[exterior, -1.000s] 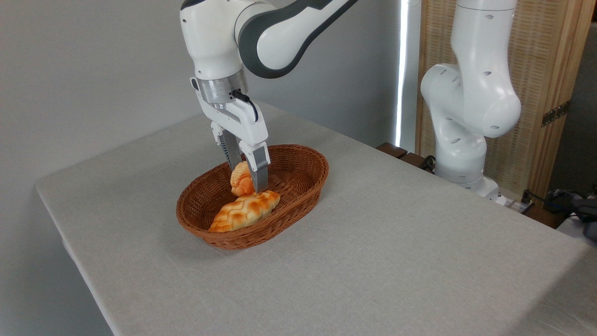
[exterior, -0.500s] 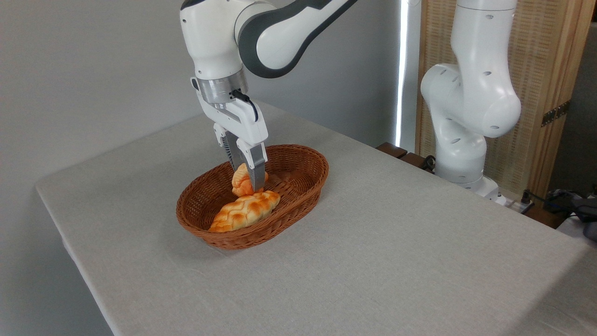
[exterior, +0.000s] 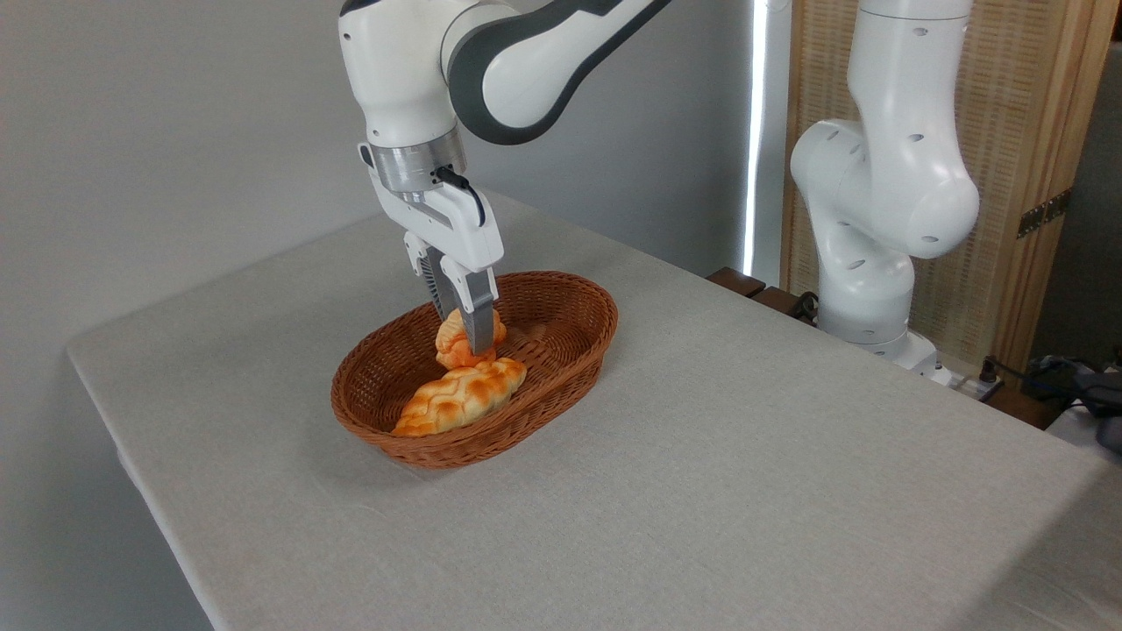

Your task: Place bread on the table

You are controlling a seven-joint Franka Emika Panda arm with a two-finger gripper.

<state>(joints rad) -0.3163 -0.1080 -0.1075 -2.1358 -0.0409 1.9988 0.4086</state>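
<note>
End effector point(exterior: 467, 337) pointing down into wicker basket point(exterior: 574, 294), fingers pinching bread point(exterior: 456, 343) between them. Bread inside basket, touching braided loaf point(exterior: 456, 396) just below. Basket rests on surface point(exterior: 701, 456).

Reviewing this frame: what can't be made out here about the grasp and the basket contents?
- The far finger of the gripper: mostly hidden behind the near finger.
- Back of the small bread: blocked by the fingers, so contact there is unclear.
- Wicker basket floor under the braided loaf: covered by the loaf and near rim.
- Arm's upper links: cut off by the top edge.
</note>
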